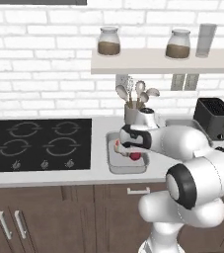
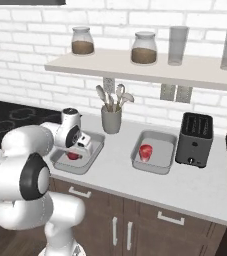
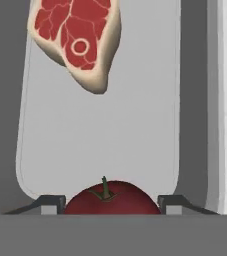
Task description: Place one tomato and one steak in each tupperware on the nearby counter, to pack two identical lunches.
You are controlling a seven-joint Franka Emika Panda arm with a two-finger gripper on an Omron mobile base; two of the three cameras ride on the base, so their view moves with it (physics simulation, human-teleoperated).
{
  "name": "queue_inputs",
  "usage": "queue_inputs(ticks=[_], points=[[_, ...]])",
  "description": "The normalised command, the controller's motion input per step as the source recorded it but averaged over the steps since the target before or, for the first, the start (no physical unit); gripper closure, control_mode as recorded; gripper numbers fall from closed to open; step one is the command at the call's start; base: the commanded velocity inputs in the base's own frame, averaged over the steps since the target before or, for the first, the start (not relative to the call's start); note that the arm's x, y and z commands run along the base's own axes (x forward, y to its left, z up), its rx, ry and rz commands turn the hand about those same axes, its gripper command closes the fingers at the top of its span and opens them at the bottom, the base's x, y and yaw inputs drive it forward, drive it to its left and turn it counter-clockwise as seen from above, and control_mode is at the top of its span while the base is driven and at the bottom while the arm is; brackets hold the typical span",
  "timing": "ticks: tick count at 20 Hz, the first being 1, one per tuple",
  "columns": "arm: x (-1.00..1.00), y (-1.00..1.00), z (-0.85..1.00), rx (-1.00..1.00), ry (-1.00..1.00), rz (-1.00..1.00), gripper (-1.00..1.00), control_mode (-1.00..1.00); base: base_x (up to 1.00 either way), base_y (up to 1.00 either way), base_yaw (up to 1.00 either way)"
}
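Note:
On the pale counter [image 1: 99, 153] sits a grey tupperware [image 1: 114, 168] holding a red marbled steak [image 3: 77, 40] at its far end. My gripper [image 3: 110, 202] hangs low inside this tupperware [image 2: 60, 161]. Its two fingertips [image 3: 50, 202] stand open on both sides of a red tomato [image 3: 110, 196], so it is not shut on it. In the left base view the tomato [image 1: 134, 156] shows under the hand, beside the steak [image 1: 117, 146]. A second tupperware [image 2: 157, 136] to the right holds one steak [image 2: 145, 151].
A black cooktop [image 1: 34, 143] lies left of the tupperware. A grey utensil holder [image 2: 111, 119] stands behind it. A dark toaster [image 2: 194, 140] sits at the right. A wall shelf [image 2: 135, 70] with jars hangs above.

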Motion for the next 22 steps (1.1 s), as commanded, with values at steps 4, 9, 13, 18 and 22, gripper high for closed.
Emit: queue_inputs(ticks=[4,9,13,18,22], points=[[0.45,0.05,-0.44,0.0,0.09,0.0,1.0,-1.0,0.0,0.0,0.0],[0.28,0.02,-0.61,0.0,0.12,0.0,1.0,-1.0,0.0,0.0,0.0],[0.53,0.03,-0.38,0.0,0.07,0.0,1.0,-1.0,0.0,0.0,0.0],[0.32,0.08,-0.29,0.0,0.07,0.0,-1.0,-1.0,0.0,0.0,0.0],[0.0,0.09,-0.01,0.0,0.02,-0.01,-1.0,-1.0,0.0,0.0,0.0]])
